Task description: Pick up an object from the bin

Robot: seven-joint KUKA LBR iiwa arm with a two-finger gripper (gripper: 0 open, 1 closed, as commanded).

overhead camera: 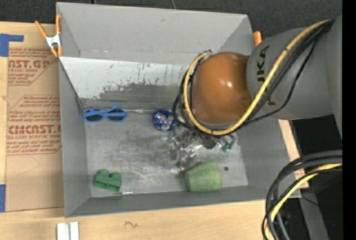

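In the camera view, the arm [300, 77] is reaching into the grey metal bin [72, 138] from the right. Its orange dome cover [219, 88] is hanging over the right half of the bin's floor. Below that cover the claw [184, 151] is sitting low over the floor, toward the near edge and a little right of the middle. Its metal parts are blending into the scuffed grey floor, so I cannot tell whether the claw is released or clenched.

The thing nearest to it is a pale green rounded lump [203, 176], perhaps foam. It is lying just beside the claw, toward the bin's near right corner; I cannot tell whether the two are touching. A crumpled blue ball [162, 119] is lying on the claw's far side, near the foot of the far wall and close to the cover's left rim. A small green-and-white piece [227, 146] is peeking out under the cover's lower right edge, too small to make out.

Well apart from the claw, a pair of blue sunglasses [104, 114] is resting at the foot of the far wall toward the left wall. A dark green toy brick [107, 180] is lying in the near left corner.
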